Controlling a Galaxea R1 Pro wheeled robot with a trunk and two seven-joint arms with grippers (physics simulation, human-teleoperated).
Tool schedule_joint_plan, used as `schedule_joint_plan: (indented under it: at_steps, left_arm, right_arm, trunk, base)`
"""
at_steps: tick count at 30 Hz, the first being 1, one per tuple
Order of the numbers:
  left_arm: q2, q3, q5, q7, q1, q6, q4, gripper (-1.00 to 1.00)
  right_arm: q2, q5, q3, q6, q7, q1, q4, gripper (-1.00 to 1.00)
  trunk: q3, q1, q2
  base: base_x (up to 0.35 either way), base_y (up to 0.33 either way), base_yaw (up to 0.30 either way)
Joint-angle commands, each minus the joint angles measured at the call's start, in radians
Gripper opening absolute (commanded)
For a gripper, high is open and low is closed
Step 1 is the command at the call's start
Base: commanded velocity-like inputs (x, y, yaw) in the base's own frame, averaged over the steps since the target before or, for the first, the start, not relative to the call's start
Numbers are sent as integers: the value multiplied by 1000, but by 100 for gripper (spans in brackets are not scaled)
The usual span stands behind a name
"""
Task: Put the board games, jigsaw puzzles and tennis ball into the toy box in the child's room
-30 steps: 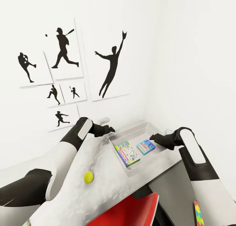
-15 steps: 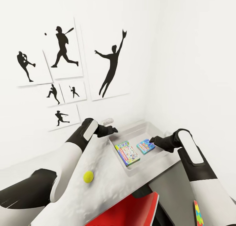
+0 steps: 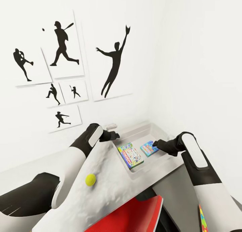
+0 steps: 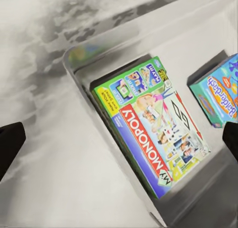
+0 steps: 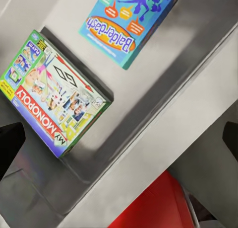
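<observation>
**Hovering over the toy box with two games already in**

We hold both arms over the toy box [image 3: 153,129], which sits at the far right end of the table [image 3: 101,191]. Our left gripper [image 3: 116,135] hangs at its left rim and our right gripper [image 3: 155,144] above its near right side; each has its fingers spread wide apart and carries nothing.

Two board games lie flat inside: the green-edged game [image 3: 131,155] on the left, the light blue game [image 3: 149,148] just beside it on the right, a little apart. The tennis ball [image 3: 90,179] rests on the table, nearer to us and well left of the box, so we judge it the likely next pick, calling for the left arm to draw back and down onto it.

The wrist views let us read the box lids. The head view adds a jigsaw puzzle [image 3: 202,218] low on the right.
</observation>
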State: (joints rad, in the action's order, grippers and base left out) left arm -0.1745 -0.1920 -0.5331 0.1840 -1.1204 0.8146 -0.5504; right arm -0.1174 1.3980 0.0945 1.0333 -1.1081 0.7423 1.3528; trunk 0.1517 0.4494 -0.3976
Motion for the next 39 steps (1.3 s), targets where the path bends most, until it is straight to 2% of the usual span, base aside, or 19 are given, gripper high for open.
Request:
schedule_joint_plan:
  at_steps: [1, 9, 39]
  left_arm:
    - [0, -2, -10, 22, -1, -8, 12, 100]
    - [0, -3, -10, 46, -1, -29, 39, 100]
    - [0, -8, -10, 47, -1, -52, 46, 100]
  right_arm:
    - [1, 8, 2, 6, -10, 1, 1, 100]
    - [9, 7, 2, 5, -10, 2, -2, 100]
    - [10, 8, 3, 10, -10, 2, 0, 100]
  trunk:
    - [4, 1, -2]
    - [17, 1, -2]
    - [66, 1, -2]
  base:
    - [0, 0, 0]
    - [0, 0, 0]
    - [0, 0, 0]
